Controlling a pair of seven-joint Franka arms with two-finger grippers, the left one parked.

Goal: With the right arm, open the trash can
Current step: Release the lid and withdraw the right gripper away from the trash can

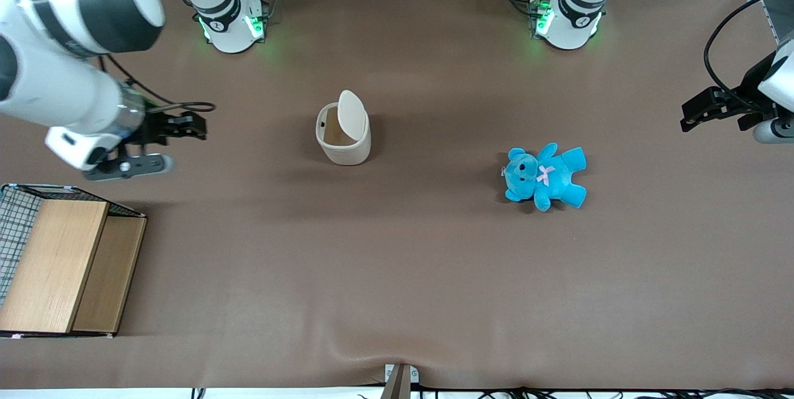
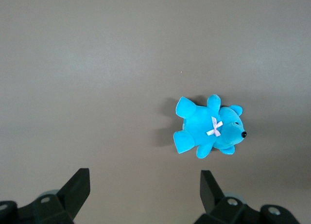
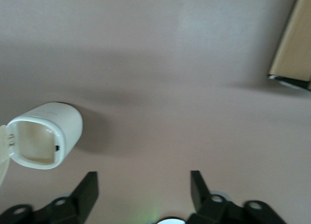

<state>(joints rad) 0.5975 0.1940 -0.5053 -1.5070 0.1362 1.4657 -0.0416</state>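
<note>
The cream-white trash can [image 1: 343, 135] stands on the brown table near its middle, its lid [image 1: 352, 115] swung up and its tan inside showing. It also shows in the right wrist view [image 3: 43, 135], open mouth toward the camera. My right gripper [image 1: 186, 126] hangs off the white right arm [image 1: 68, 45] at the working arm's end of the table, well apart from the can, above the table. In the right wrist view the gripper [image 3: 144, 185] is open and empty, with bare table between the fingers [image 3: 87, 190].
A blue teddy [image 1: 544, 176] lies toward the parked arm's end of the table, also in the left wrist view [image 2: 208, 128]. A wooden box with a wire basket [image 1: 59, 265] stands at the working arm's end, nearer the front camera; its corner shows in the right wrist view [image 3: 291, 49].
</note>
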